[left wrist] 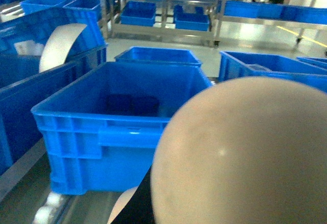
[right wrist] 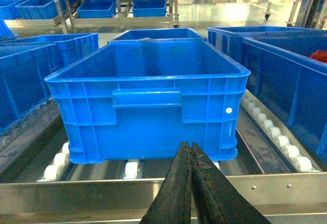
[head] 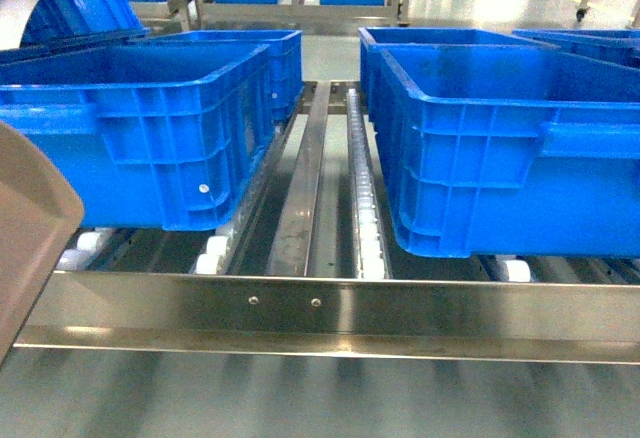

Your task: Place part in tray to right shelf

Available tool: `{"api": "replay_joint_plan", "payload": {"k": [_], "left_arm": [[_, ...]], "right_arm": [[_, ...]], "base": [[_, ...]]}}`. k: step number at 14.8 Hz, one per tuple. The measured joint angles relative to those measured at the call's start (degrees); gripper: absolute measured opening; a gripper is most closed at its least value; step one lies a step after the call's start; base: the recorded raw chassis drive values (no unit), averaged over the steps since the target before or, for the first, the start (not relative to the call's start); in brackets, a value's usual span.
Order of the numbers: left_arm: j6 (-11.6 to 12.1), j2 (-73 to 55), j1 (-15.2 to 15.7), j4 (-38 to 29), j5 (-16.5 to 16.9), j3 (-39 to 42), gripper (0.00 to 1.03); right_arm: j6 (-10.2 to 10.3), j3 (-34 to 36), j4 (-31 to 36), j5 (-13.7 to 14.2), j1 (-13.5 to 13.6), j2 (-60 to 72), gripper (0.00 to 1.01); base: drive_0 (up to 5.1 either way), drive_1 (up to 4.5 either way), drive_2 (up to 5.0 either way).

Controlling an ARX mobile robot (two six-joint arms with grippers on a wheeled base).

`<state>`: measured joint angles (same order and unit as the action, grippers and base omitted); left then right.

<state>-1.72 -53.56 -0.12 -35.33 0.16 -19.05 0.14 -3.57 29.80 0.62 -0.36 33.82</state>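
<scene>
The right gripper (right wrist: 190, 155) is seen with its black fingers (right wrist: 176, 183) pressed together, nothing held between them, just above the shelf's front rail (right wrist: 102, 193). Beyond it a blue crate (right wrist: 148, 98) sits on white rollers (right wrist: 132, 170). The left gripper is nearly closed, most likely on the part. The beige, rounded part fills the near right of the left wrist view, and its edge (head: 25, 228) shows at the head view's left, beside another crate (head: 140, 128). No writing or label can be read anywhere.
</scene>
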Motion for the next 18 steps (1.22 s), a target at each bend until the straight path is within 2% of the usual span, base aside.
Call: {"api": "replay_joint_plan", "payload": {"k": [2, 3, 6, 10, 14, 16, 17, 18], "left_arm": [[0.3, 4.0, -0.1, -0.8, 0.3, 5.0, 0.14], [0.4, 6.1, -0.1, -0.8, 0.2, 6.6, 0.14], [0.7, 12.2, -0.1, 0.8, 0.1, 10.7, 0.14], [0.7, 17.2, -0.1, 3.1, 0.0, 13.1, 0.14], [0.7, 23.9, 0.0, 10.1, -0.2, 17.1, 0.14], [0.7, 27.1, 0.0, 8.7, -0.2, 18.3, 0.14], [0.7, 30.1, 0.0, 13.0, -0.2, 18.3, 0.14], [0.7, 35.7, 0.0, 17.5, -0.2, 18.3, 0.14]], "right_arm": [[0.0, 1.1, -3.2, -0.4, 0.1, -4.5, 0.02], [0.0, 2.7, -0.5, -0.5, 0.1, -4.9, 0.02], [0.0, 2.8, -6.8, -0.5, 0.1, -11.2, 0.02], [0.0, 2.8, -11.2, -0.5, 0.1, -15.2, 0.02], [0.0, 2.8, -16.5, -0.5, 0.1, -20.5, 0.02], [0.0, 2.8, -18.5, -0.5, 0.1, -22.5, 0.02], [0.0, 2.8, -22.8, -0.4, 0.1, -25.9, 0.02], [0.0, 2.8, -30.1, -0.6, 0.0, -33.6, 0.02]], "base": [[0.0, 0.00, 0.0], [0.0, 0.00, 0.0], [0.0, 0.00, 0.0], [0.0, 0.00, 0.0], [0.0, 0.00, 0.0], [0.0, 0.00, 0.0], [0.0, 0.00, 0.0], [0.0, 0.00, 0.0]]}}
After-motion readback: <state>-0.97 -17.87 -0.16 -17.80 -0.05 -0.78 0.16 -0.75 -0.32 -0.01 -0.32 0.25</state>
